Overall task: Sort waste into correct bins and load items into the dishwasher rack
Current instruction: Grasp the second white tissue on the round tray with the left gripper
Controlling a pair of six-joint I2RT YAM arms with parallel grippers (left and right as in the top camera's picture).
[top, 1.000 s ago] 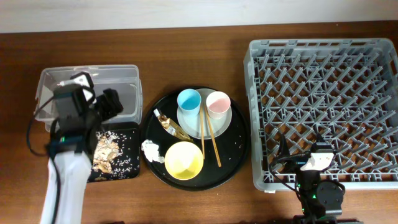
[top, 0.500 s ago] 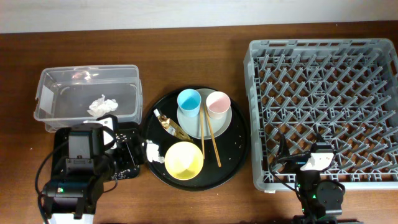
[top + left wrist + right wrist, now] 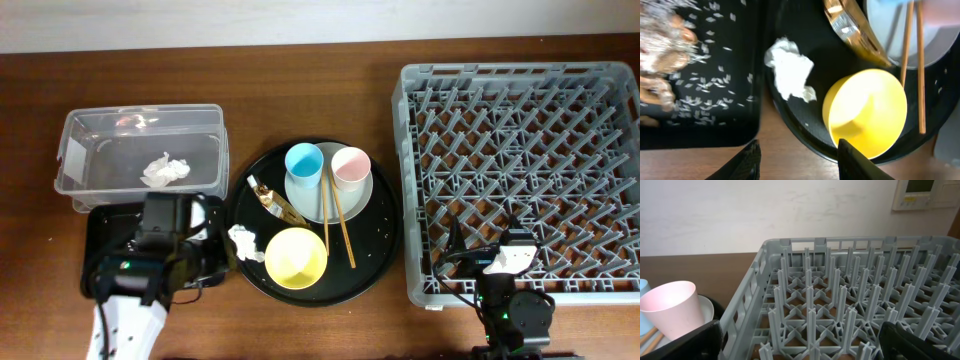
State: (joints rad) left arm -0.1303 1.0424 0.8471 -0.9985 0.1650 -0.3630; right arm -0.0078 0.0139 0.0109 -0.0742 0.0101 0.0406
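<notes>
My left gripper (image 3: 216, 246) (image 3: 800, 162) is open and empty, low over the gap between the small black tray (image 3: 98, 226) and the round black tray (image 3: 385, 235). A white tissue wad (image 3: 243, 243) (image 3: 790, 70) lies just ahead of it, beside the yellow bowl (image 3: 296, 257) (image 3: 865, 115). Another tissue wad (image 3: 165, 170) lies in the clear tub (image 3: 75, 150). Food scraps and rice (image 3: 660, 75) lie in the small black tray. The gold wrapper (image 3: 275, 202), blue cup (image 3: 304, 163), pink cup (image 3: 350, 167), plate (image 3: 362, 196) and chopsticks (image 3: 340, 225) are on the round tray. My right gripper (image 3: 497, 258) (image 3: 800, 345) is open at the dishwasher rack (image 3: 525, 170).
The rack's near-left wall (image 3: 747, 300) and upright pegs stand right before my right gripper; the pink cup (image 3: 667, 307) shows to its left. Bare wooden table (image 3: 320, 330) lies in front of the trays.
My left arm has come away from the clear tub, down over the small black tray and then right toward the round tray. A tissue wad now lies in the tub. The right arm has not moved.
</notes>
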